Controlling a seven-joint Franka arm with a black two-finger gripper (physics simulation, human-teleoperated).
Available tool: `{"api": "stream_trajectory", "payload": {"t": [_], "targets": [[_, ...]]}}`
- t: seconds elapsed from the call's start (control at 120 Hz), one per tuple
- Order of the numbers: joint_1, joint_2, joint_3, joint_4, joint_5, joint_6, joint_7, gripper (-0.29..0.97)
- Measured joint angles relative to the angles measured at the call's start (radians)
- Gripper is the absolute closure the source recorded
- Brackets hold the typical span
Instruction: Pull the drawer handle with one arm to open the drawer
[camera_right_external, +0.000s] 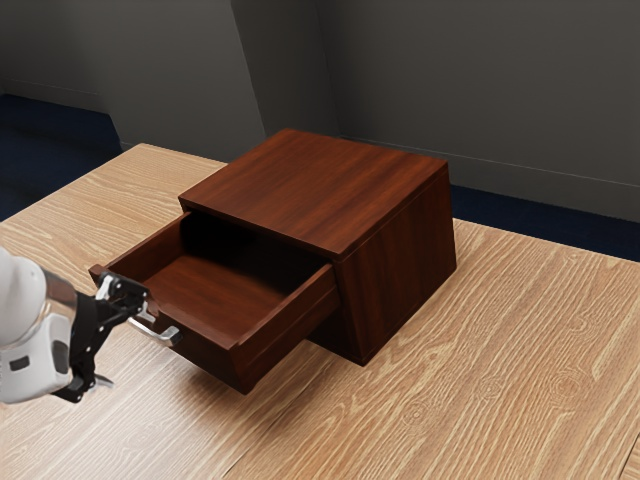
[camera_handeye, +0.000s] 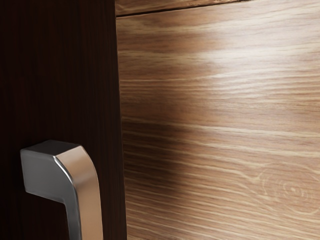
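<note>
The jaws are open beside the silver handle (camera_right_external: 163, 332) at the front of the drawer (camera_right_external: 225, 290). The drawer stands well out of the cabinet (camera_right_external: 340, 200) on the desk (camera_right_external: 500, 380), its hollow exposed.

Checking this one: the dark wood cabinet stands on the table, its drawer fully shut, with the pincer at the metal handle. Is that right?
Not quite. The drawer is not shut: the exterior view shows it pulled well out of the cabinet. The rest holds: the pincer is at the metal handle.
</note>
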Motion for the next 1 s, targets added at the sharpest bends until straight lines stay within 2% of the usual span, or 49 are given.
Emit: {"api": "stream_trajectory", "payload": {"t": [0.25,0.517,0.6,0.85,1.0], "targets": [[-0.007,0.002,-0.044,0.11,-0.001,-0.063,-0.02,0.0],[-0.053,0.026,-0.055,0.301,-0.001,-0.208,-0.067,0.0],[-0.049,0.043,-0.081,0.39,-0.013,-0.275,-0.086,0.0],[-0.04,0.141,-0.101,0.558,-0.028,-0.474,-0.179,0.0],[-0.042,0.253,-0.101,0.661,-0.03,-0.571,-0.267,0.0]]}}
